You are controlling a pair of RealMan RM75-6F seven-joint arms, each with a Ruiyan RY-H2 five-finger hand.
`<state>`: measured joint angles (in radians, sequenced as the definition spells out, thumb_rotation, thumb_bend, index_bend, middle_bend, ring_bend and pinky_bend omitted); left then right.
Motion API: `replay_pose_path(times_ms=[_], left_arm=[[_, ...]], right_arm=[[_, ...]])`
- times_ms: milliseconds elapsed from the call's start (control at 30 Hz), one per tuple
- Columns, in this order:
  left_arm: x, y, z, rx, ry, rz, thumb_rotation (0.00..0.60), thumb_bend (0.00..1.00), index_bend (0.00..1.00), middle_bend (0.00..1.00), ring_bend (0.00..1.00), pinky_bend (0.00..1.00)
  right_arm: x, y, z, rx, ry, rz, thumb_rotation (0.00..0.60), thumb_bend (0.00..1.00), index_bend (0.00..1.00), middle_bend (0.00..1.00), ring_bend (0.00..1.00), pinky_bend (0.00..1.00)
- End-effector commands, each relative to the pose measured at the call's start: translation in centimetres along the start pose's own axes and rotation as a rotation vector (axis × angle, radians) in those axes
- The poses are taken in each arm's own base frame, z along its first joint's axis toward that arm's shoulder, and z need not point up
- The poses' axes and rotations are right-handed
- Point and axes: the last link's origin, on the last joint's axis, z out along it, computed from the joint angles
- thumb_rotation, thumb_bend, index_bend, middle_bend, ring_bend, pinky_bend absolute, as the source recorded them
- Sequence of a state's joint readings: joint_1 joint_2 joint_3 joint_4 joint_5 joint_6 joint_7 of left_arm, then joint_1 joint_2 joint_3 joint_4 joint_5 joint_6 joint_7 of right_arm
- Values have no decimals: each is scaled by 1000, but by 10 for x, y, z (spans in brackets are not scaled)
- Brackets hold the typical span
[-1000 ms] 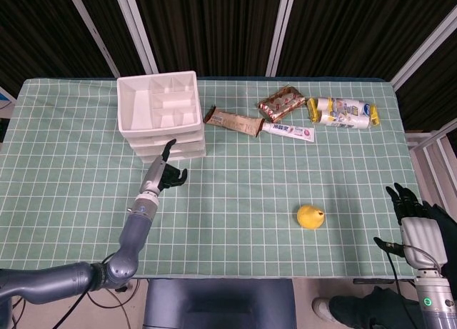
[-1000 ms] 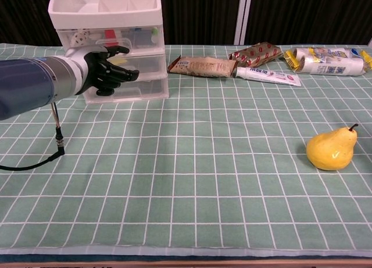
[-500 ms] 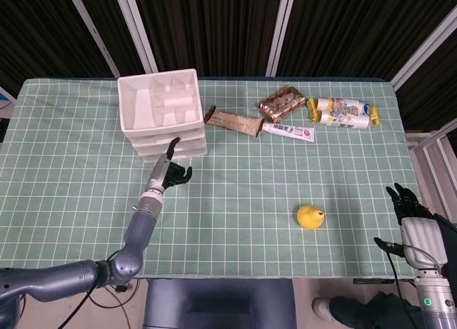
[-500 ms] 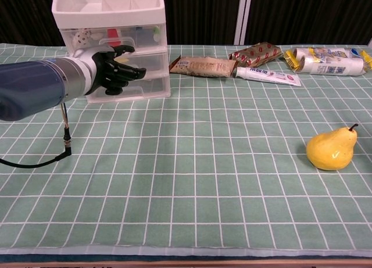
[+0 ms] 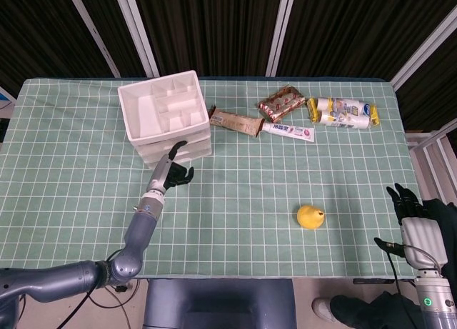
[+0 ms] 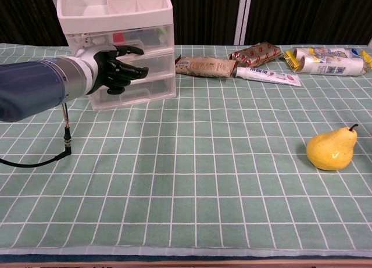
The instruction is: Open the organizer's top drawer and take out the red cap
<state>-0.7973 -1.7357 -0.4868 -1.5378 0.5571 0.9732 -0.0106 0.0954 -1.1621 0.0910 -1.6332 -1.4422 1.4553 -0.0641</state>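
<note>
The white three-drawer organizer (image 5: 168, 115) stands at the back left of the table, turned slightly askew; its open top tray (image 6: 113, 3) has several dividers. Through the clear top drawer front a red item, likely the red cap (image 6: 119, 36), shows among other small things. All drawers look closed. My left hand (image 5: 171, 173) is at the organizer's front, level with the middle drawer (image 6: 157, 61) in the chest view. The left hand (image 6: 113, 67) has its thumb raised and its fingers stretched toward the drawer fronts, holding nothing I can see. My right hand (image 5: 410, 204) hangs off the table's right front corner, fingers extended.
A yellow pear (image 6: 332, 149) lies at the front right. Along the back lie a brown snack bar (image 5: 234, 122), a toothpaste tube (image 5: 288, 132), a brown snack packet (image 5: 282, 103) and a yellow-white pack (image 5: 344, 112). Green checked cloth covers the table (image 5: 235, 222).
The organizer has slid right and nearer and has turned slightly. My left hand moved right with it along its front. The right hand has not moved.
</note>
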Motion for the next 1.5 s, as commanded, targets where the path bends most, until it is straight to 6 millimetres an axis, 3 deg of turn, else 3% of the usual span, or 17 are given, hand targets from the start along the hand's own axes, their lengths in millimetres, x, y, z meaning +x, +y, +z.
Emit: replay_pose_path(times_ms=[33, 1033, 1267, 1500], left_arm=[[-1, -1, -1, 1, -4, 1, 600, 472, 139, 986, 945, 935], [-3, -9, -31, -26, -49, 22, 600, 475, 142, 985, 945, 935], [11, -12, -50, -121, -19, 272, 600, 476, 151, 985, 945, 935], [30, 1, -66, -182, 9, 524, 600, 474, 158, 986, 945, 935]], right_arm=[[0, 0, 0, -1, 0, 1, 600, 67, 0, 0, 0, 229], [1, 1, -1, -5, -2, 1, 600, 69, 0, 0, 0, 229], [1, 0, -1, -4, -4, 2, 600, 69, 0, 0, 0, 229], [0, -1, -1, -1, -5, 1, 600, 68, 0, 0, 0, 229]])
